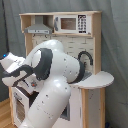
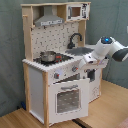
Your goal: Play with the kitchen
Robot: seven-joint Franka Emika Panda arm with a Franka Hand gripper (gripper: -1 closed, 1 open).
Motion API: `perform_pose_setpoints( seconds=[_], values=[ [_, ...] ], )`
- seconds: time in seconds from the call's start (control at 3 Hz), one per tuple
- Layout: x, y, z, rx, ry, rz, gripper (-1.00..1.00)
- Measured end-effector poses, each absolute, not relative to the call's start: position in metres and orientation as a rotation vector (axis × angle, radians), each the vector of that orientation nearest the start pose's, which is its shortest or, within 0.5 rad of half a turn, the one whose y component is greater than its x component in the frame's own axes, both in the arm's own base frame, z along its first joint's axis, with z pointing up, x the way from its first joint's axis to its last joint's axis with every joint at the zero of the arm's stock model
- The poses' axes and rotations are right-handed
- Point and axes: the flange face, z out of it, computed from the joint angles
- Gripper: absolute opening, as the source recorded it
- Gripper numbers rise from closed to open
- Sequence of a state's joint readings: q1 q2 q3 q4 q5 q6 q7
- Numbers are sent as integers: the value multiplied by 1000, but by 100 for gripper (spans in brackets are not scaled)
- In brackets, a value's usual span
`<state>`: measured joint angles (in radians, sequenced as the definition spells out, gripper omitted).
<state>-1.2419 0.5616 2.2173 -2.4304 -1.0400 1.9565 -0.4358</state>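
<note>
- The kitchen (image 2: 57, 65) stands upright on a wooden floor (image 2: 107, 107) against a grey curtain backdrop (image 2: 10, 50), its long axis vertical; in the second exterior view its front faces the camera and slightly toward the second exterior view's right.
- The hand (image 2: 84, 62) sits at the front edge of the worktop, just beside the knob panel, above the oven door (image 2: 67, 97); whether its fingers are apart or together I cannot tell.
- The white arm (image 2: 107, 49) reaches in from the second exterior view's right, crossing in front of the sink (image 2: 82, 50) end of the unit.
- Open room lies in front of the oven door and over the floor to the second exterior view's right; the left side of the unit is near the curtain.
- On the stovetop a small pot (image 2: 48, 56) sits to the left of the hand, well apart from it; the black faucet (image 2: 74, 39) rises behind the sink.
- Overhead, the hood (image 2: 49, 20) and the microwave (image 2: 75, 11) close off the space above the worktop.
- In the first exterior view the arm's bulky white links (image 1: 52, 80) stand in the way, hiding most of the lower front; the microwave (image 1: 72, 23) and a rounded side counter (image 1: 100, 79) stay visible.
</note>
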Motion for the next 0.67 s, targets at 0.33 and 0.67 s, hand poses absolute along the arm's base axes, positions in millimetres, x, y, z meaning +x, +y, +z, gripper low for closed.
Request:
perform_pose_setpoints(
  seconds=[0.33, 0.67],
  values=[
    [312, 322, 420, 1504, 2199, 216, -100],
    [332, 314, 412, 1533, 2210, 263, -100]
  ],
)
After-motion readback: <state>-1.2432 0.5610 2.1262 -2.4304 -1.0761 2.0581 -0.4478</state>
